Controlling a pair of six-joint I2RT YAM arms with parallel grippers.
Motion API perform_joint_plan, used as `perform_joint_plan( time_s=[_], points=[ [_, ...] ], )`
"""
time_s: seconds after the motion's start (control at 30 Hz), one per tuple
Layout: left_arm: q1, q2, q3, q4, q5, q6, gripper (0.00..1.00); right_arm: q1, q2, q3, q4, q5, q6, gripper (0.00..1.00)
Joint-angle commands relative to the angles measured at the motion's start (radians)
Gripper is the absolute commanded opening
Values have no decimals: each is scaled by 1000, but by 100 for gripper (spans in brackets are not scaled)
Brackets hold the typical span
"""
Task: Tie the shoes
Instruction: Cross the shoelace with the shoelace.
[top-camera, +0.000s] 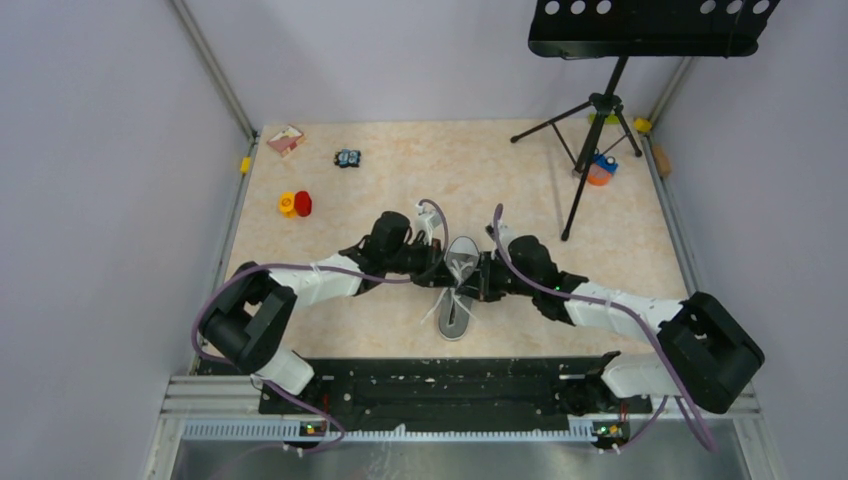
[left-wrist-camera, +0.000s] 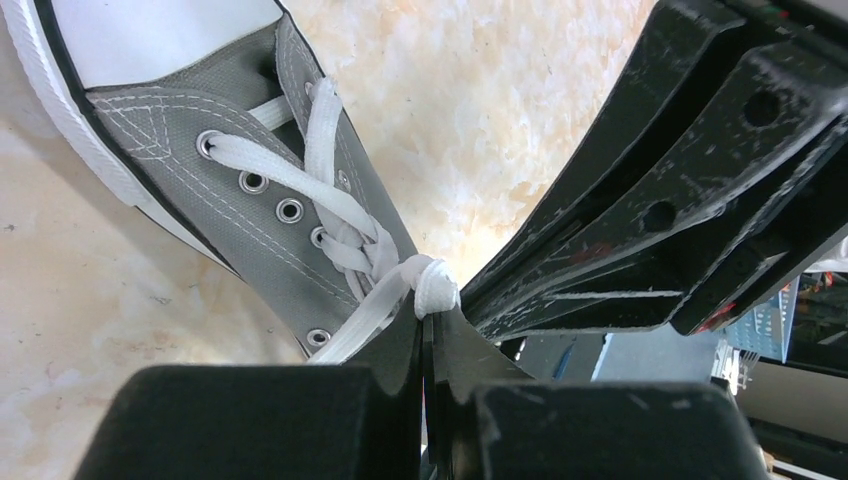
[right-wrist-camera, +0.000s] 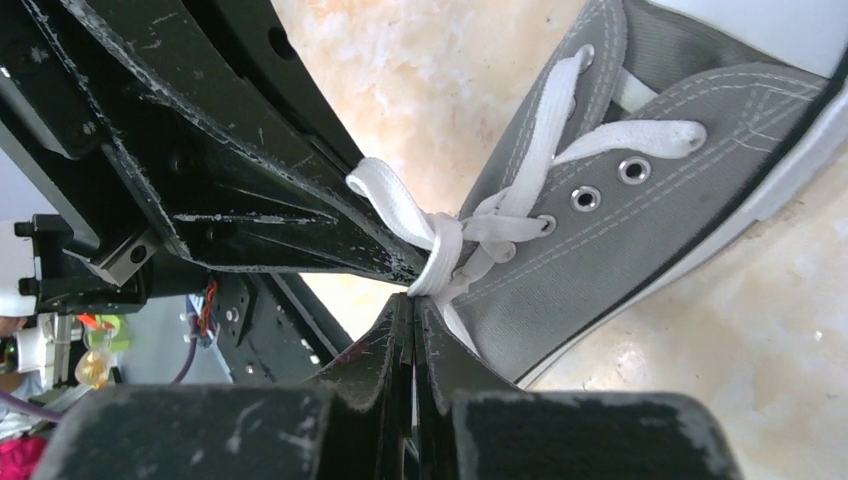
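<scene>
- Sneaker (top-camera: 458, 295) sits at desk (top-camera: 330, 330) centre.
- Left hand (left-wrist-camera: 428, 325) and right hand (right-wrist-camera: 412, 305) both clenched on laces (left-wrist-camera: 270, 165) at the knot (left-wrist-camera: 365, 250).
- Pull outward evenly, open and re-pinch right hand, avoid dragging sneaker.

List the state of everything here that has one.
sneaker, upright on its sole
laces, knotted near the top eyelets, pinched from both sides
left pincer, shut on the laces
right pincer, shut on the laces
music stand, standing, legs spread
</scene>
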Motion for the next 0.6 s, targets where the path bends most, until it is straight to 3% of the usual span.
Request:
perform_joint_plan(
  time_s=[0.0,0.07,0.23,0.57],
  points=[
    [-6,7,28,69,19,-6,0,17,38,58,37,-32,-11,0],
    [-6,6,24,60,21,4,0,17,23,52,43,-13,-3,2],
    [-6,1,14,38,31,36,0,17,-22,53,17,40,4,26],
    [-6,-6,20,21,40,55,0,-11,-116,8,-17,147,53,40]
  ],
)
